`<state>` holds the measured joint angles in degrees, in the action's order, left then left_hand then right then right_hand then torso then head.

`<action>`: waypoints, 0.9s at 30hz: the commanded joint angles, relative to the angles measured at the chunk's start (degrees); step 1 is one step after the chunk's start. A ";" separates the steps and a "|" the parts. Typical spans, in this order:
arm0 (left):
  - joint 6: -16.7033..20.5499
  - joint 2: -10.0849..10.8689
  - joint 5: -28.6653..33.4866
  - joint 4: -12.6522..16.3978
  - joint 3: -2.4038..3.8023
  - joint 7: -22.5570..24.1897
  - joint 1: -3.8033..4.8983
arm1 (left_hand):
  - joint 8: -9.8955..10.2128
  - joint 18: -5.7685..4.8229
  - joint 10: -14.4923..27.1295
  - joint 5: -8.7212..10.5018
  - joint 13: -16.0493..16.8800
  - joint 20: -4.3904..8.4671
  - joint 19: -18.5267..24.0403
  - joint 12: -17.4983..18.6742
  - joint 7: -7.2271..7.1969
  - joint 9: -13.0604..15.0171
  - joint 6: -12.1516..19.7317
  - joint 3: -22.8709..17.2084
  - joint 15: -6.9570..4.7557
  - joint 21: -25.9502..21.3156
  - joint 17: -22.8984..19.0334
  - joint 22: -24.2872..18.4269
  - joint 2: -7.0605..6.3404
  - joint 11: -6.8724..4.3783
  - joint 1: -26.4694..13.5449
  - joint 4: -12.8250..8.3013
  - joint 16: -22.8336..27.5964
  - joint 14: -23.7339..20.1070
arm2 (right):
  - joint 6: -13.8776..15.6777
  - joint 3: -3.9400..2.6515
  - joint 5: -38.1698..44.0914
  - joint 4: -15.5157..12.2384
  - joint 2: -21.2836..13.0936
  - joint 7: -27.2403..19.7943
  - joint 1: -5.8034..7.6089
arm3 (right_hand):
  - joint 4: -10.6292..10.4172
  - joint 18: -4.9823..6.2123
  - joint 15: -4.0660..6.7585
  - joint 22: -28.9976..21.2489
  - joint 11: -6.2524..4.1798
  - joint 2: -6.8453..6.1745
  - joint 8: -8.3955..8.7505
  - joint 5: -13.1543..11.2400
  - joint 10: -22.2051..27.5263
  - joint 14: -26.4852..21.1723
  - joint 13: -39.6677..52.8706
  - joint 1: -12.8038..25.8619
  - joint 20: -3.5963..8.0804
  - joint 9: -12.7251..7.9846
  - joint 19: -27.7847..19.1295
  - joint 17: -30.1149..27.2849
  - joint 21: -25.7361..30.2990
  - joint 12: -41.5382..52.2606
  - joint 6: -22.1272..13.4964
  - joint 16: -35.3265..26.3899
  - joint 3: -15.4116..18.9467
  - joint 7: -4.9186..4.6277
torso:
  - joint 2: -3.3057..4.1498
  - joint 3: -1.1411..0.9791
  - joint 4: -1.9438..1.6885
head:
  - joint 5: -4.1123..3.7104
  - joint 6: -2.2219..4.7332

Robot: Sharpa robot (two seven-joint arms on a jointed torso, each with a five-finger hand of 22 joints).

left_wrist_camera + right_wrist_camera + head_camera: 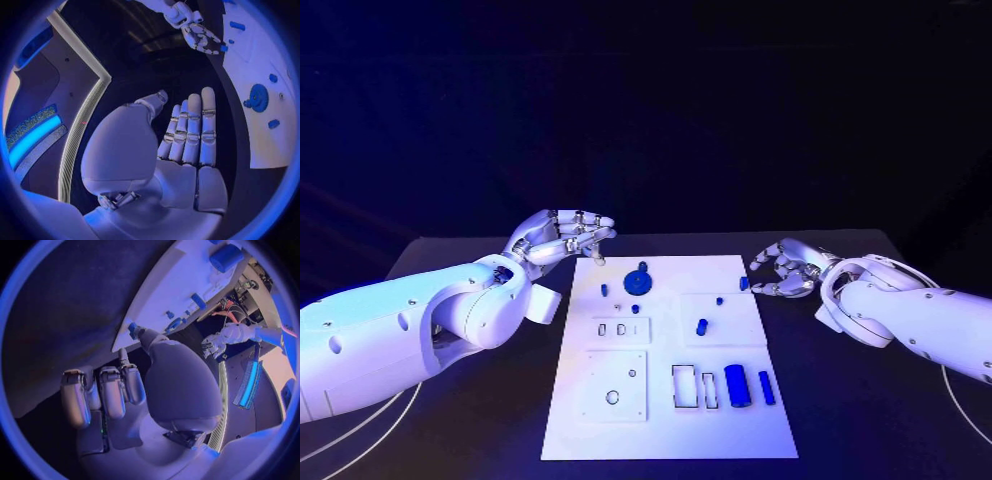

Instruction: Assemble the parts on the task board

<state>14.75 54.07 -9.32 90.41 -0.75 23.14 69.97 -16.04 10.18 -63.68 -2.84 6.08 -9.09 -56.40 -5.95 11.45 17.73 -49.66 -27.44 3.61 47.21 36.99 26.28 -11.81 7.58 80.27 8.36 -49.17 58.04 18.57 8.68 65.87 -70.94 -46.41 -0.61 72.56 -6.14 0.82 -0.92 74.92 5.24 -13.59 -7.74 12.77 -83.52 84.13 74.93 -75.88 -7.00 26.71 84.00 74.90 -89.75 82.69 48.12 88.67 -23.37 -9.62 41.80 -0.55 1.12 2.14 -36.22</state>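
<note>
Nearest us, at the task board (pixel 668 420)'s 5 o'clock corner, we note a blue cylinder (pixel 736 385). Blue gear (pixel 638 281) sits toward 12. Left hand (pixel 567 238) at 11 and right hand (pixel 783 268) at 2 o'clock hover over black counter (pixel 877 420), both empty; left fingers loosely bent, right's curled in.

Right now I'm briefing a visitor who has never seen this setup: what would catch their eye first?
The white task board in the middle of the black table, dotted with small blue parts, the round gear near its far edge standing out. Then the two silver hands flanking that far end: the left hand at one corner, the right hand beside the other edge.
</note>
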 commanded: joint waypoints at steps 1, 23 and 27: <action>-1.16 -0.16 0.05 0.02 0.03 0.50 0.02 | 0.24 0.25 0.18 0.00 0.09 0.18 0.41 0.35 -0.03 0.07 0.21 -0.08 0.04 0.25 -0.08 0.05 0.06 0.15 0.40 -0.22 0.21 -0.53 | -0.58 0.00 -0.09 0.46 0.60 -1.12 -0.40 | 0.31 -0.82 0.38 15.08 -0.36 0.34 0.15 0.22 -0.27 5.12 8.59 -0.43 0.30 0.10 6.00 11.89 -0.25 -0.02 0.42 0.17 -0.13 -0.11 | -0.01 0.07 -0.08 | 0.08 -0.19; -1.28 -0.20 0.03 -0.18 0.02 0.22 0.02 | 0.23 0.25 0.16 -0.01 0.09 0.16 0.49 0.34 -0.02 0.10 0.18 -0.15 0.05 0.35 -0.10 0.11 0.15 0.16 0.38 -0.22 0.23 -0.51 | -0.76 0.00 -0.33 1.32 2.30 -1.50 -1.03 | 0.51 -0.82 1.40 15.08 -0.84 1.84 -0.92 0.11 -1.23 5.17 9.34 -0.15 1.16 0.48 6.00 12.07 -0.25 0.88 4.10 0.22 -2.86 0.49 | -0.04 0.05 -0.03 | 0.55 -0.68; -1.34 -0.21 0.03 -0.20 0.02 0.16 0.02 | 0.23 0.25 0.14 -0.01 0.09 0.16 0.57 0.34 0.00 0.12 0.16 -0.25 0.05 0.45 -0.12 0.18 0.26 0.17 0.37 -0.22 0.24 -0.50 | -0.93 -0.01 -0.35 1.69 2.58 -1.47 -1.04 | 1.06 -0.82 1.89 15.08 -1.18 2.76 -1.06 -2.14 -1.43 5.19 9.49 -0.40 1.66 0.45 6.00 12.12 -0.25 1.04 5.37 0.22 -4.85 0.84 | -0.04 0.06 -0.09 | 0.53 -0.73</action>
<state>14.48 53.98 -9.33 90.14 -0.77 23.06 69.95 -16.04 10.18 -63.69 -2.84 6.08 -8.89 -56.19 -5.95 11.45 17.76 -49.66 -27.44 3.62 47.46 36.95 26.41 -11.81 7.58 80.27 8.37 -49.17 58.04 18.50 8.67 65.52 -69.32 -43.92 -1.32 71.56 -5.13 0.82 0.43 74.91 4.39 -11.22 -8.41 11.14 -83.93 84.03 74.92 -76.23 -5.73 27.12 83.81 74.93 -89.75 83.53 53.23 88.66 -27.88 -8.81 41.75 -0.48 1.09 2.70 -36.91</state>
